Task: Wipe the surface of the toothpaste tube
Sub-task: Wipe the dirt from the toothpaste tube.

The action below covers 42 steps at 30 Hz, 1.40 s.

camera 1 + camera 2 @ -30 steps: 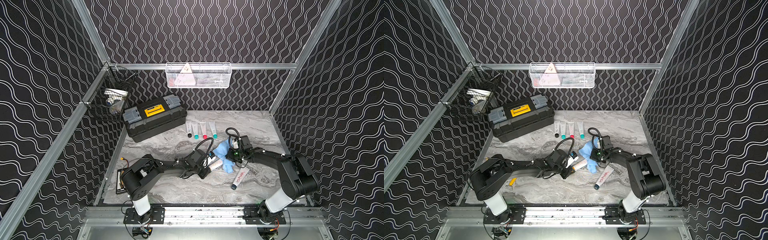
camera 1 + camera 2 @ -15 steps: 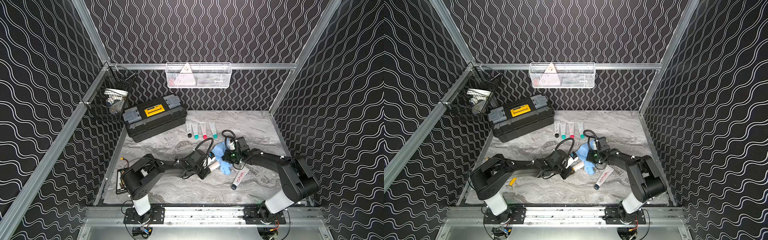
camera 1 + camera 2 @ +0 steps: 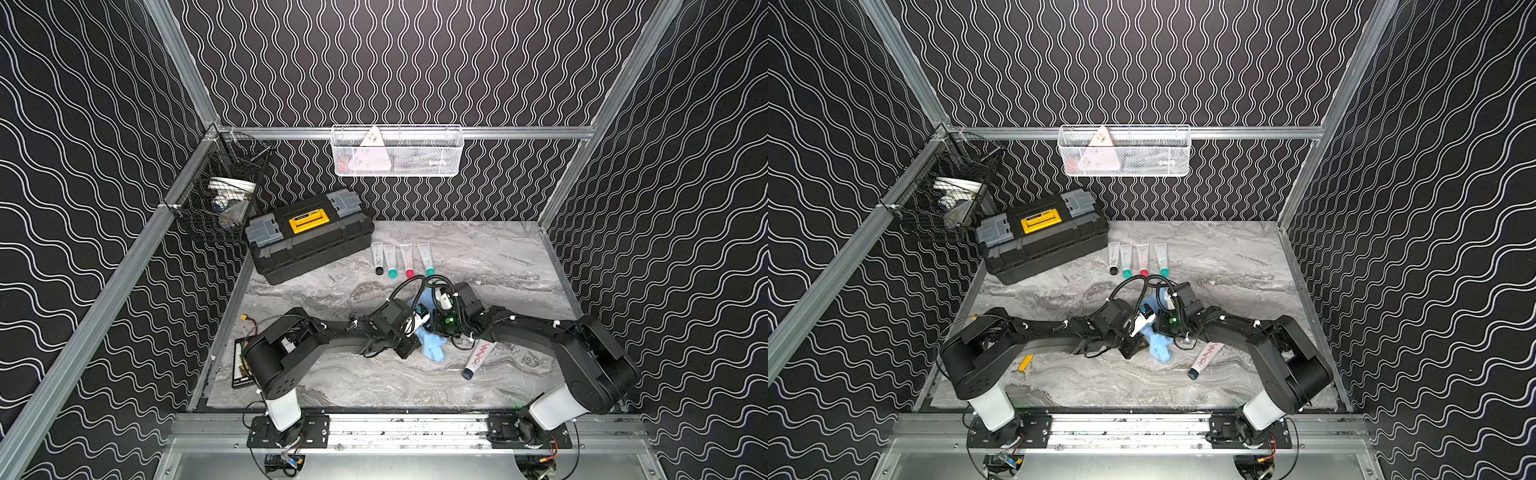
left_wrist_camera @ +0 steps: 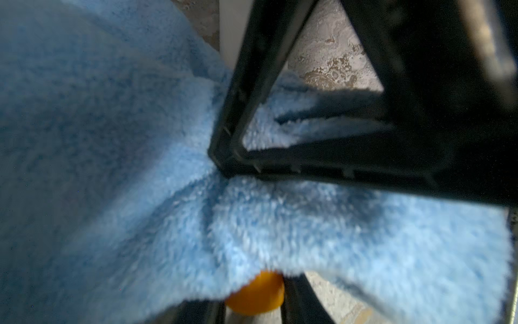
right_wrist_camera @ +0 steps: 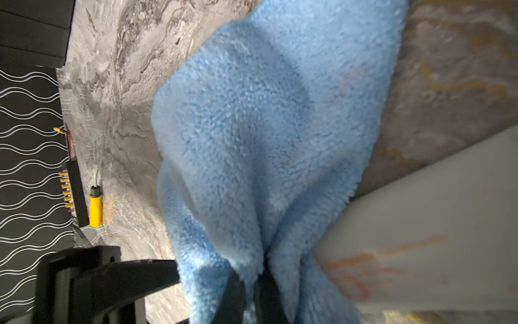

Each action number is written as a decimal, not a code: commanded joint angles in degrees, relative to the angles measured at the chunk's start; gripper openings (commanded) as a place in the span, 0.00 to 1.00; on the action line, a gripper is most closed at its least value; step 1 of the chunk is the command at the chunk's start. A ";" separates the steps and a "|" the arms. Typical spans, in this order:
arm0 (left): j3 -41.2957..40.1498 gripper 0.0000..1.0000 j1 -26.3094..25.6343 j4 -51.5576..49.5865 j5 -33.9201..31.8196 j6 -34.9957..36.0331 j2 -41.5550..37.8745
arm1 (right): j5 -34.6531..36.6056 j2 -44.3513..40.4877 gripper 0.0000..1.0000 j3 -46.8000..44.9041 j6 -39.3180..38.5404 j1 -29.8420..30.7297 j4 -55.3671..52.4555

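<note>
Noting: your left claw (image 4: 252,307) pinches the toothpaste tube (image 5: 420,238) over the middle of the surface (image 3: 374,382), orange cap (image 4: 255,291) toward its wrist, long axis running away beneath the blue cloth (image 3: 432,349); your right claw (image 5: 252,280) pinches that cloth.

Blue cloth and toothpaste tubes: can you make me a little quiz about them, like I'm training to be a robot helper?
1. True or false: the right gripper is pinching the blue cloth.
2. How many tubes lie in a row beside the black toolbox? A) two B) four C) six
3. Fill the gap: the toothpaste tube in the left gripper has an ____ cap.

Key: 1 true; 2 B; 3 orange.
</note>
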 commanded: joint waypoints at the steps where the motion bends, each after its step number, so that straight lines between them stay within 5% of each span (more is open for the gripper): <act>1: 0.35 0.19 0.31 2.70 -1.09 -0.85 0.06 | -2.59 0.48 0.00 -0.60 2.49 0.39 -1.11; 14: 0.27 0.19 0.26 2.70 -1.09 -0.76 -0.22 | 3.06 1.65 0.00 1.88 -1.06 -2.42 -7.63; 29: 0.33 0.19 0.23 2.35 -1.46 -0.76 -0.27 | 0.12 5.88 0.00 5.10 -7.43 -17.59 -10.30; 42: 0.44 0.19 0.30 2.18 -1.62 -0.59 -0.18 | 0.14 6.38 0.00 7.98 -8.70 -18.51 -12.32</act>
